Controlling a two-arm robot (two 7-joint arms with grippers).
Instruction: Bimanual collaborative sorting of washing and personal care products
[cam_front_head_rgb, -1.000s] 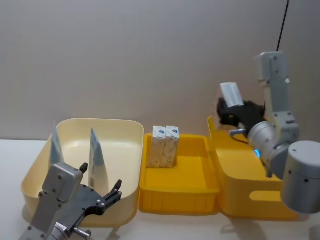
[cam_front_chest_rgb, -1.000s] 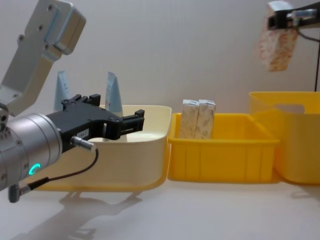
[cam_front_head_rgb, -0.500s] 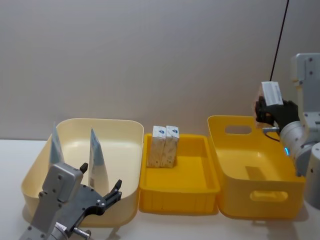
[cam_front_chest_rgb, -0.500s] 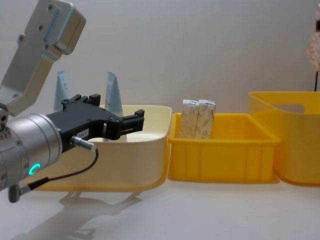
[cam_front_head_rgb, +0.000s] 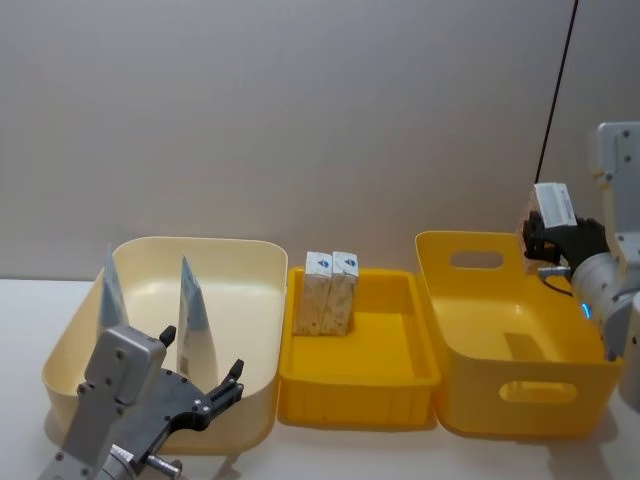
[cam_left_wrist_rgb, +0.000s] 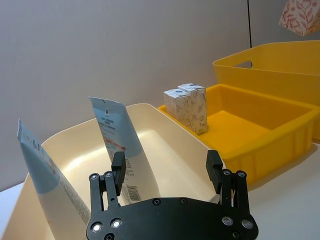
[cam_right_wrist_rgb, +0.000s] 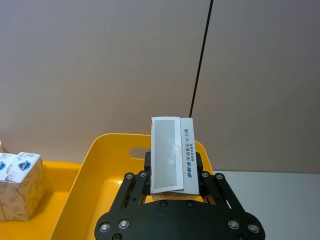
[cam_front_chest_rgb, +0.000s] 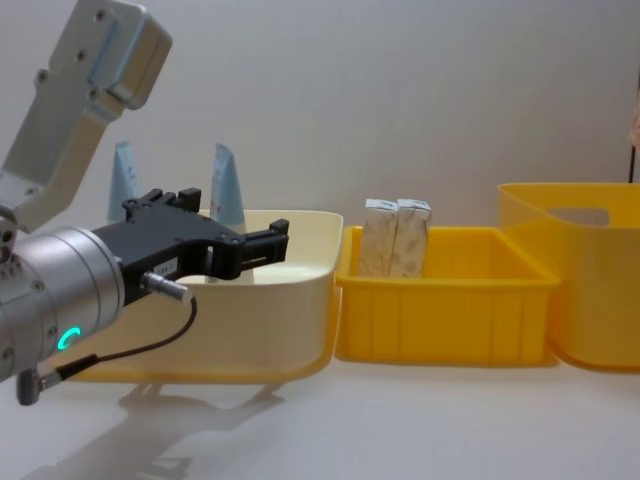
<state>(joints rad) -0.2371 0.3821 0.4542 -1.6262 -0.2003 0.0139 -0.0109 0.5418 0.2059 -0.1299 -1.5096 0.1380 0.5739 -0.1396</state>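
The jaws of the right gripper (cam_right_wrist_rgb: 172, 175) are closed narrow on a red-speckled carton (cam_right_wrist_rgb: 172, 154) and hold it by its upper part, with the grey-white top of the carton pointing up. In the head view this gripper is at the far right, and the carton is in the air above the right rim of the tall yellow bin (cam_front_head_rgb: 500, 390), near its back corner, not touching the bin. In the left wrist view the red-speckled side of the carton shows high over this bin.

The jaws of the left gripper (cam_left_wrist_rgb: 166, 167) are wide apart and hold nothing. This gripper is at the near side of the cream bin (cam_front_head_rgb: 250, 250), about at the height of its rim, and the jaws point across the bin.

Inside the cream bin stand 2 white tubes with the pale-blue crimped ends up: the left tube (cam_front_head_rgb: 112, 295) near the left wall and the right tube (cam_front_head_rgb: 193, 310) more to the middle. Both lean a little.

Between the 2 bins is the low yellow tray (cam_front_head_rgb: 360, 385). In its back left corner stand the left beige carton (cam_front_head_rgb: 318, 295) and the right beige carton (cam_front_head_rgb: 343, 290), upright and touching side by side.

All 3 containers sit close together in a row on the white counter (cam_front_head_rgb: 20, 300).
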